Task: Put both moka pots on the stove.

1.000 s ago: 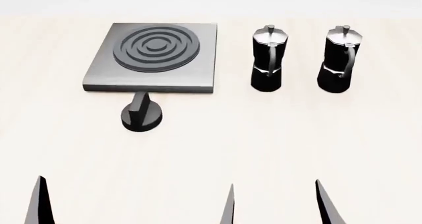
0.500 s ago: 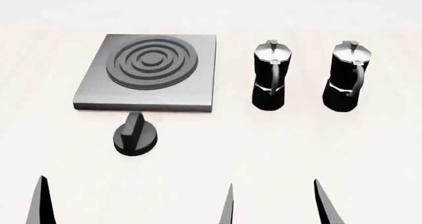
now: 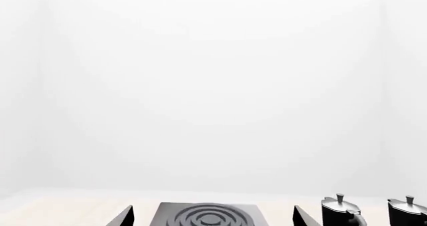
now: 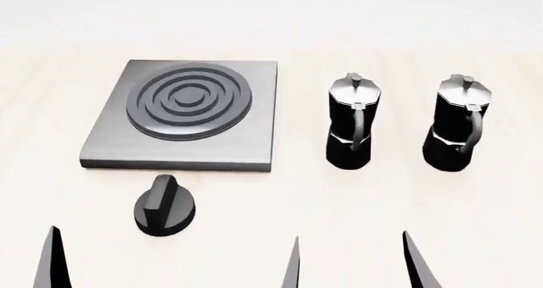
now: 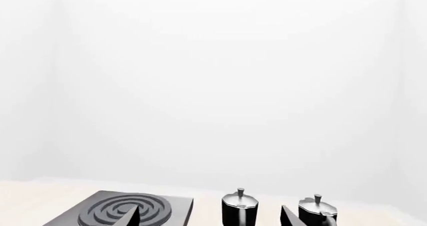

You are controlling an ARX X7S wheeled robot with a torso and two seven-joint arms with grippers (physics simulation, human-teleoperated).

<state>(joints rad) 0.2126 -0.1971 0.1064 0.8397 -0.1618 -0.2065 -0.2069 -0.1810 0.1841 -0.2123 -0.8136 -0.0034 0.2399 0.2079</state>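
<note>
Pale wood tabletop [image 4: 254,250] fills the head view under a blank white backdrop. With the stove [image 4: 182,116] as landmark: the nearer moka pot [image 4: 352,123] stands upright just to its right, the farther moka pot [image 4: 458,123] beyond that, both off the plate, handles turned toward the robot, probably for easy grasping. A black round knob [image 4: 164,206] sits just in front of the stove. The left gripper [image 4: 174,262] and right gripper [image 4: 416,262] hang low and empty, fingertips spread apart, well short of the pots.
</note>
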